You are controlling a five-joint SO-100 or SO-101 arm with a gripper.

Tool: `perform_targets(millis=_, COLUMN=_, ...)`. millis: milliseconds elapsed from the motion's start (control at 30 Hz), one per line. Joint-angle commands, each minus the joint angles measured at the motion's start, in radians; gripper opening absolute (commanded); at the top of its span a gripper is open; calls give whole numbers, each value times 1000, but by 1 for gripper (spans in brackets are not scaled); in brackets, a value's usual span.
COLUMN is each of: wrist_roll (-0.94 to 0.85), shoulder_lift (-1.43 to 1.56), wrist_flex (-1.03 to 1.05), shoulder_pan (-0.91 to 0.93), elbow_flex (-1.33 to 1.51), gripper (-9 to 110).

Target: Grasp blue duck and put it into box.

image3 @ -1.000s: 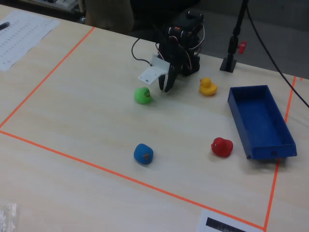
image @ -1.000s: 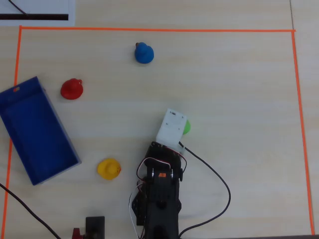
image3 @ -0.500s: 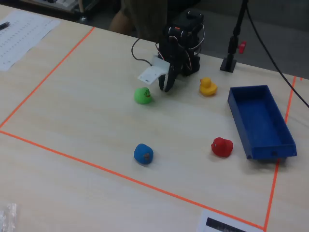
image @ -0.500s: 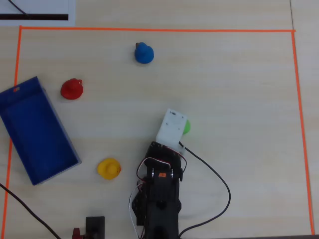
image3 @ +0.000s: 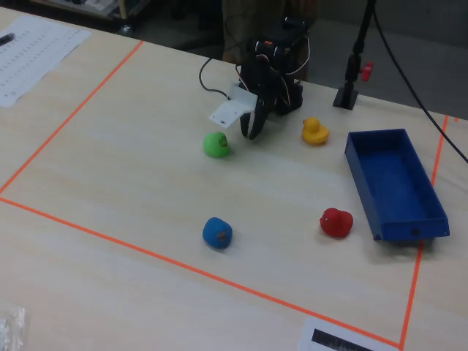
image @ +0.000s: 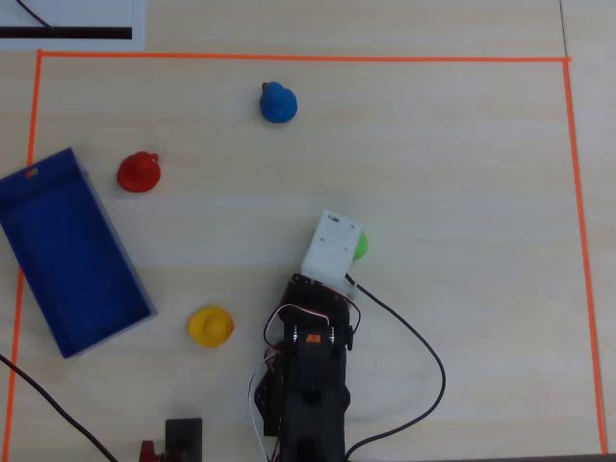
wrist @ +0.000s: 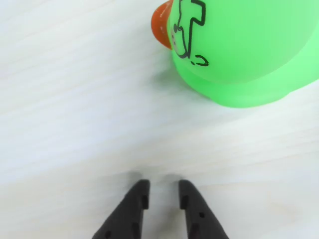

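The blue duck [image: 277, 102] stands alone near the far edge of the taped area, and it also shows in the fixed view [image3: 217, 233]. It is out of the wrist view. The dark-blue box [image: 72, 250] lies empty at the left of the overhead view and at the right of the fixed view [image3: 395, 183]. My gripper [wrist: 161, 186] hovers low over bare table. Its jaws are nearly together with nothing between them. In the fixed view the gripper [image3: 252, 131] points down close to the arm's base, far from the blue duck.
A green duck [wrist: 239, 50] sits just ahead and right of my fingertips; it also shows in the overhead view [image: 360, 245]. A red duck [image: 139, 172] is near the box and a yellow duck [image: 210, 325] near the arm's base. Orange tape [image: 289, 58] borders the area.
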Motion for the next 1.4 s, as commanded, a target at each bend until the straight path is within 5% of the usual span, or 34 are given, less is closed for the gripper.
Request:
perform_targets(millis=0, wrist_roll=11, shoulder_lift=-12, wrist_flex=17, shoulder_pan=6, elbow_flex=-3, gripper=5)
perform_targets(millis=1367, wrist_roll=11, shoulder_lift=-12, wrist_flex=17, shoulder_pan=-15, elbow_flex=-3, gripper=5)
